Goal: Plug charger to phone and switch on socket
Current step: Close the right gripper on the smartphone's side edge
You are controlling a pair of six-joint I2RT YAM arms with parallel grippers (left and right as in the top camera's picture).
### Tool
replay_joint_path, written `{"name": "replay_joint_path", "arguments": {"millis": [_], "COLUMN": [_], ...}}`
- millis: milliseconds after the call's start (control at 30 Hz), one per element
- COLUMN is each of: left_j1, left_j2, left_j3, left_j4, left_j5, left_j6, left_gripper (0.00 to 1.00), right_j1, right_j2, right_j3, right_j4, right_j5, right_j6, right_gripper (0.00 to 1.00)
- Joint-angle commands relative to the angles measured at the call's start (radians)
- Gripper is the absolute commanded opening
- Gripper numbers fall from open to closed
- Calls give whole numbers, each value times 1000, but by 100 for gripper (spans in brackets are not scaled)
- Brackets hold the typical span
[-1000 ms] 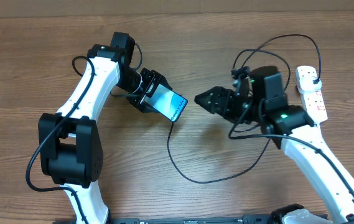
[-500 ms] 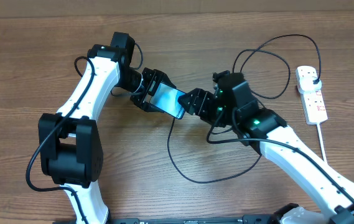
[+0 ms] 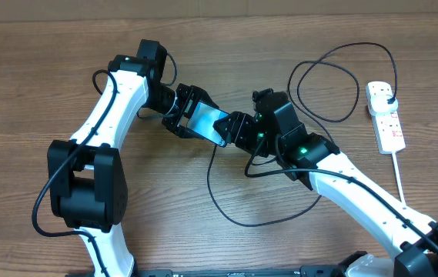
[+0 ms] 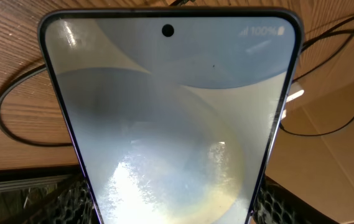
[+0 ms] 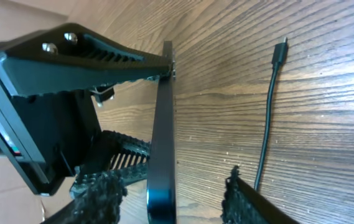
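Overhead, my left claw (image 3: pixel 190 115) is clenched on the phone (image 3: pixel 209 123), holding it off the bench (image 3: pixel 34 77) with the screen up and tilted. My right claw (image 3: pixel 235 128) sits right at the phone's lower end. The charger (image 3: pixel 242 224) lies loose on the bench, looping under my right arm and up in a wide curl to the top end of the socket (image 3: pixel 386 119) at the right edge, well apart from the phone. I cannot tell how the socket's switches stand.

On the left wrist camera the phone (image 4: pixel 170 124) fills the frame, its pale screen facing the lens, gripped at its lower edges. Cable (image 4: pixel 15 118) shows on the bench behind it.

On the right wrist camera I see the phone (image 5: pixel 162 143) edge-on between my right fingers (image 5: pixel 99 186), which are closing in on either side of it. The connector (image 5: pixel 280 51) lies on the bench to the right, apart from the phone and in neither claw.
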Motion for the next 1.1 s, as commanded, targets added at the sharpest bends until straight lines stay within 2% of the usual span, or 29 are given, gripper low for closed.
{"name": "replay_joint_path", "arguments": {"millis": [0,400,1067], "left_j1": [-2,-2,-2], "left_j2": [2,2,2], "left_j3": [29,29,29], "left_j4": [-2,-2,-2], "left_j5": [45,45,45], "left_j6": [-17,-17,-17], "left_gripper": [61,61,61], "right_j1": [15,32,38], "right_j2": [3,3,38], "right_j3": [17,17,17], "right_j4": [7,8,37], "right_j5": [35,80,82], "right_j6": [1,0,1], "right_gripper": [49,34,27]}}
